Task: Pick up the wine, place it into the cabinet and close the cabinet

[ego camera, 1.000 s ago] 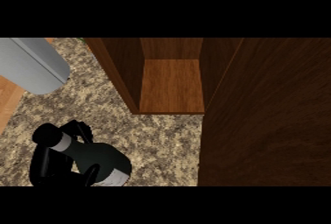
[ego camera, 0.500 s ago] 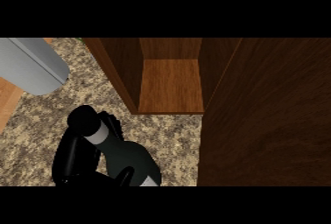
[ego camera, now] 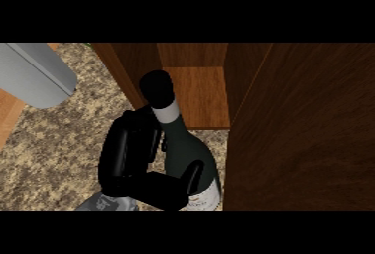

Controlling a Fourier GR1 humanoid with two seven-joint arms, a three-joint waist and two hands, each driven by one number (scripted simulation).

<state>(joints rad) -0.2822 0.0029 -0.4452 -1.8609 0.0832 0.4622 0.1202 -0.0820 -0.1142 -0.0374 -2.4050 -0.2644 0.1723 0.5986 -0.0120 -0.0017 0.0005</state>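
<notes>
The left hand [ego camera: 135, 163] is black and it curls round the wine [ego camera: 183, 154]. Its fingers lie along the left side of the bottle, and its thumb wraps across the lower front, so the hand grips the wine. The wine is a dark bottle with a black top and a pale band round its neck. A light label shows near its bottom end. The bottle is tilted, with its top pointing up the view toward the cabinet [ego camera: 194, 94]. The top sits just at the open front of the cabinet, over the edge of the wooden shelf inside. The rest of the bottle is over the speckled surface [ego camera: 58, 149].

The cabinet is brown wood. Its door [ego camera: 307, 129] stands open and fills the right side of the view, just beside the bottle.

A grey object [ego camera: 36, 74] shows at the upper left, well apart from the bottle. The right hand is out of view. A strip of light wood shows at the far left edge.
</notes>
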